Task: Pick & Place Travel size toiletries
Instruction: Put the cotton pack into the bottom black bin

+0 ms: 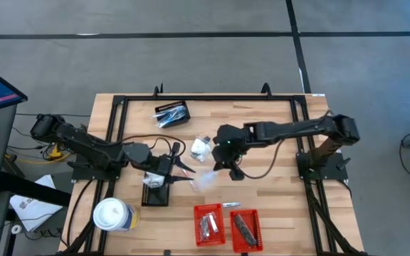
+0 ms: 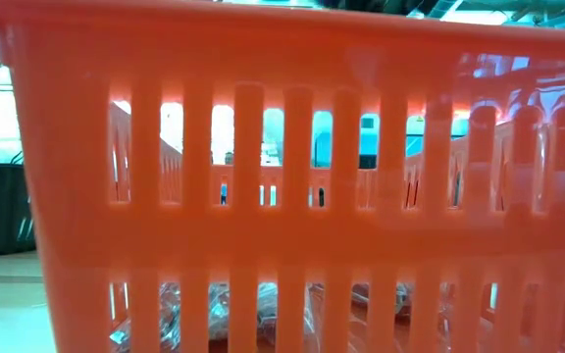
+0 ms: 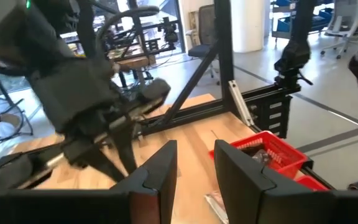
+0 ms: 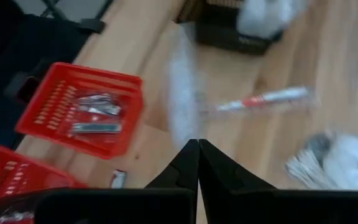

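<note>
My right gripper (image 1: 218,167) (image 4: 197,149) hangs over the table's middle, shut on a white clear-wrapped packet (image 1: 203,179) (image 4: 182,93) that shows blurred. My left gripper (image 1: 187,173) (image 3: 194,168) is open just left of that packet, fingers pointing right, touching nothing. A thin tube with a red band (image 4: 266,99) lies flat on the wood. More white packets (image 1: 200,148) (image 4: 340,155) lie near the centre. Silvery items lie in the left red basket (image 1: 208,224) (image 4: 82,115), dark ones in the right red basket (image 1: 244,229). A small item (image 1: 231,205) (image 4: 118,179) lies beside them. My right gripper pinches the clear-wrapped packet by its end (image 4: 187,138) between the two fingertips, coming from above. The packet stretches away below the fingers, blurred; whether its far end (image 4: 180,43) rests on the table I cannot tell.
A black basket (image 1: 171,114) with items stands at the far side and another black basket (image 1: 155,190) under my left arm. A white lidded cup (image 1: 112,215) stands near the front left. The red basket's slotted wall (image 2: 282,196) fills the low view.
</note>
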Robot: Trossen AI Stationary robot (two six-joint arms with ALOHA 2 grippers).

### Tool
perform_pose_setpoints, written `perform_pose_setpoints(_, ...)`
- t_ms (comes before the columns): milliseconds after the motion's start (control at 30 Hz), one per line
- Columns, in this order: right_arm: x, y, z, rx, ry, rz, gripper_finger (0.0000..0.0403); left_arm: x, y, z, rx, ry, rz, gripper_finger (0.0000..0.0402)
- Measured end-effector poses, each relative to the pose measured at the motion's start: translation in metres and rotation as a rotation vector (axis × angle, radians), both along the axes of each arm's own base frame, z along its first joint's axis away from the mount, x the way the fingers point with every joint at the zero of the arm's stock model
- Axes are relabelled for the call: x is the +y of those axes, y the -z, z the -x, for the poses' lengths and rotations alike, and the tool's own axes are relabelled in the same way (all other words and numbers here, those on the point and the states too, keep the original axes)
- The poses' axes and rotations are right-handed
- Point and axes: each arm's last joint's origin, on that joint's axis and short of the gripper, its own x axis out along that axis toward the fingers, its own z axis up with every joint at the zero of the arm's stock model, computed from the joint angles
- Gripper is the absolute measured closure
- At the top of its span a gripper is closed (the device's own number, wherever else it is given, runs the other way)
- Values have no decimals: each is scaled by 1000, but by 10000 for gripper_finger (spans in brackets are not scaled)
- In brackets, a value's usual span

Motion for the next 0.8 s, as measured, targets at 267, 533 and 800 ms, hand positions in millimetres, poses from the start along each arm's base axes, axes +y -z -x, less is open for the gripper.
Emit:
perform_pose_setpoints(267,37,-22,10,-190,-319,-2,403,-7,-4,5,-19,32,-22,302)
perform_pose_setpoints(533,48,-35,10,-377,-557,-94,403,-16,-1,6,-63,160,-205,302)
perform_pose_setpoints(800,23,-33,0,-395,-603,-296,403,-27,10,11,-139,264,-519,302)
